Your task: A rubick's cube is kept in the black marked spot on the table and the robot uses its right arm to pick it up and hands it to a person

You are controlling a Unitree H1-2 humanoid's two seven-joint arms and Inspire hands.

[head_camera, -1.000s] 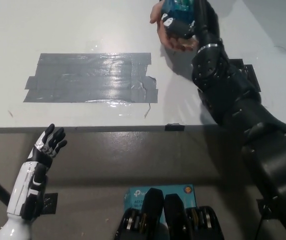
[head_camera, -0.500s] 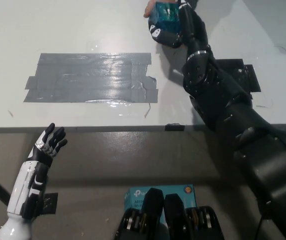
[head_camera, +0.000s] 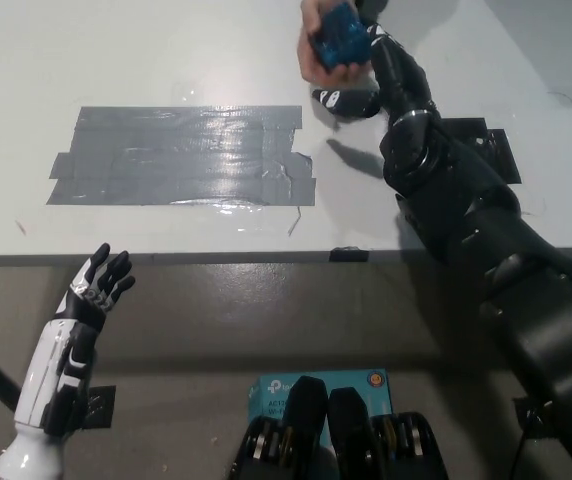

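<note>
At the lower left the white left hand (head_camera: 94, 290) rested below the table's near edge, fingers spread and holding nothing, well apart from the work. On the grey table (head_camera: 166, 50), toward the left, lay a broad patch of silver tape (head_camera: 181, 155), bare on top. Further right, at the top of the view, the cube (head_camera: 338, 33) sat in a person's hand (head_camera: 318, 48), which wrapped it from the left and underneath. The black right hand (head_camera: 371, 85) lay just beside it, below and to the right; its fingers looked loosened and off the cube, though the angle was poor and one fingertip may have been touching a lower face. The black marked spot (head_camera: 486, 140) showed partly beneath the right forearm, with nothing on it. The cube therefore stood up and to the left of the black fingers, on the person's side, so the handover seemed all but complete, and pulling back would mean moving down and right, away from it.
</note>
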